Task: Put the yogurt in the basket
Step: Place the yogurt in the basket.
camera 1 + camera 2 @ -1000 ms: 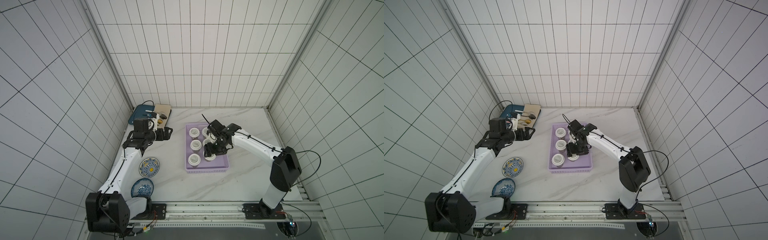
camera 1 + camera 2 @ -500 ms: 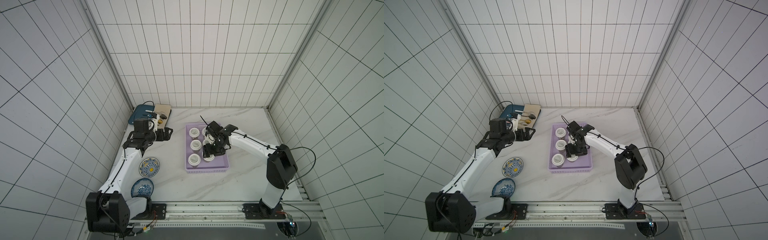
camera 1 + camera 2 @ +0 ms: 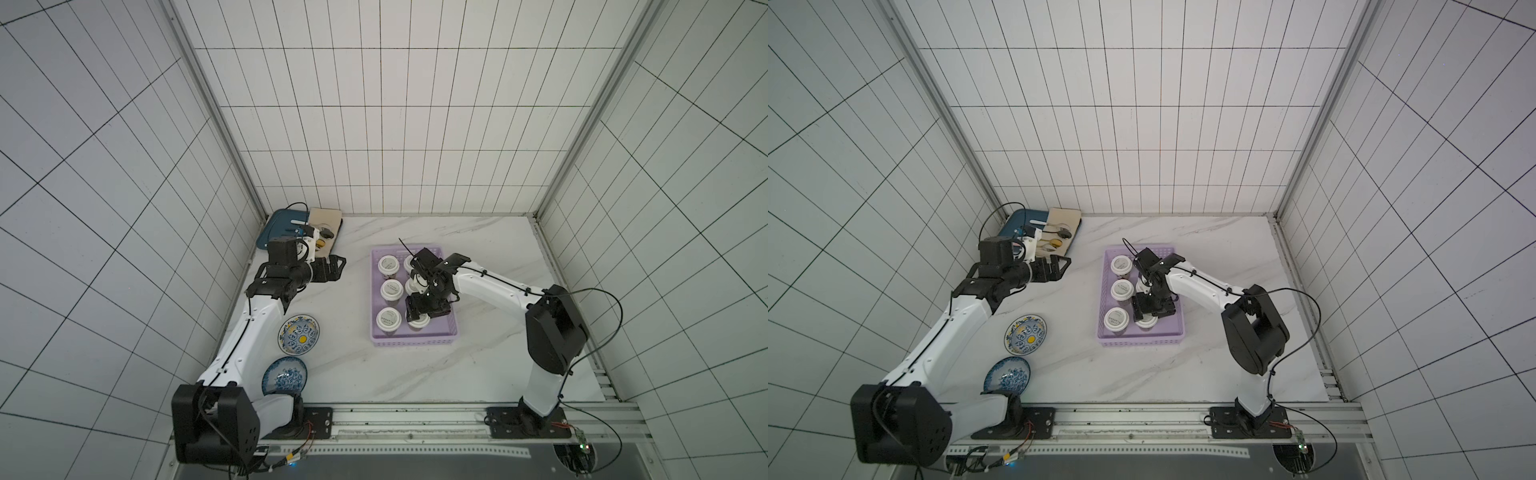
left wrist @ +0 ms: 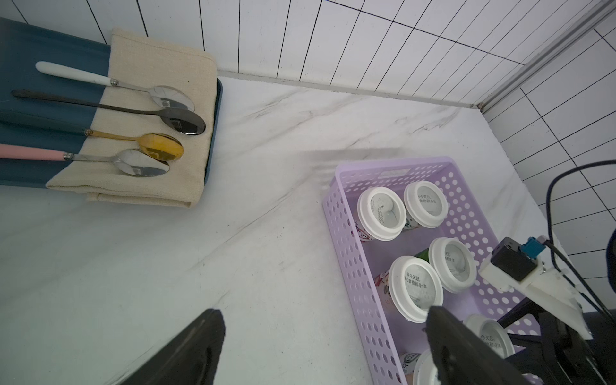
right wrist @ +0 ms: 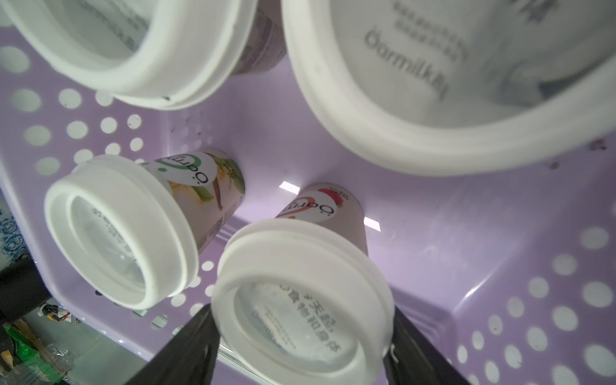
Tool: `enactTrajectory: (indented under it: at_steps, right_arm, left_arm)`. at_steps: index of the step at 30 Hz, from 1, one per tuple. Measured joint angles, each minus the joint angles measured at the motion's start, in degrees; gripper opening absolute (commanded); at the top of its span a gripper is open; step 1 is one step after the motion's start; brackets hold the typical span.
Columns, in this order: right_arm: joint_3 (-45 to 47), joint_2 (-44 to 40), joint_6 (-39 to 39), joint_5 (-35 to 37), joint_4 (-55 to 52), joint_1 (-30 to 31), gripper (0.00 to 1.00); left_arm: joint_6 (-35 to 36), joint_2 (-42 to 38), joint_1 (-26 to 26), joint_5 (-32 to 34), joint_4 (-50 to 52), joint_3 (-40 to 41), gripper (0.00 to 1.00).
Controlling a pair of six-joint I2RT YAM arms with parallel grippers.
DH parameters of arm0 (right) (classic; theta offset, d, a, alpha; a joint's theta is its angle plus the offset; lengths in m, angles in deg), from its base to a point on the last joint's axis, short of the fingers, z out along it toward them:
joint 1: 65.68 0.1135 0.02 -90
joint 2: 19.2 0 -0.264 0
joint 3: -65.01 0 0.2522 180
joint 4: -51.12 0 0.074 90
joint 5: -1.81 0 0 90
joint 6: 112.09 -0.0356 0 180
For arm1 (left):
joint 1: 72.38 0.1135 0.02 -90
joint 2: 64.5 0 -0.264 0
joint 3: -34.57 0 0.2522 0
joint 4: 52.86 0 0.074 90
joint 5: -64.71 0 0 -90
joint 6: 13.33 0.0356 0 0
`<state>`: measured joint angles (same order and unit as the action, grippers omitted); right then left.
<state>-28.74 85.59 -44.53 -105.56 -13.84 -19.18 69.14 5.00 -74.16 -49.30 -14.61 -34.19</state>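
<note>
Nearest, off the front-L corner of the basket [image 3: 411, 341]: a blue plate [image 3: 285, 377], then a bit farther a plate w/ yellow centre [image 3: 299, 335]. Both lie flat on the table, well apart from the basket, no part of this job

In the basket's front-R spot the R gripper [image 5: 300, 320] comes straight down over a yogurt cup [image 3: 418, 323], one finger each side of the white lid. Cup stands upright on the basket floor. Can't tell if the jaws pinch the lid or stand just clear of it. Top-down hold at the lid prob bc neighbours stand close, no room for fingers lower btwn cups. The other five cups [image 3: 389, 319] stand upright in 2 rows along the basket, so all six are inside. Job looks nearly done: release + a straight lift-out, so nothing tips

L of the basket's far half the L gripper [image 3: 337, 269] hangs over bare table, jaws spread wide, nothing btwn them, prob parked clear to give the R arm room

Farthest, past the basket's far-L corner by the wall: dark blue tray [image 4: 33, 43] w/ a cloth [image 4: 160, 66] & four spoons [image 4: 116, 113]
</note>
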Motion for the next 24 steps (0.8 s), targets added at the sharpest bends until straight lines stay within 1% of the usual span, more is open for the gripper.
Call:
enactTrajectory:
  at_steps: [11,20,23,24]
  right_arm:
    - [-0.04,-0.96,0.42,0.59,-1.16,0.00,0.91]
    - [-1.20,-8.22,1.33,4.61,-3.82,-0.33,0.98]
    - [-1.73,-10.80,1.66,6.10,-4.63,-1.09,1.00]
    - [-1.92,-11.45,1.81,6.56,-4.90,-1.40,0.99]
  left_arm:
    - [0.02,0.02,-0.04,0.13,-0.13,0.07,0.99]
    - [0.04,0.35,-0.04,0.52,-0.31,0.13,0.98]
    - [0.04,0.70,-0.04,0.92,-0.26,0.13,0.98]
    - [0.09,0.76,-0.04,1.22,-0.26,0.13,0.98]
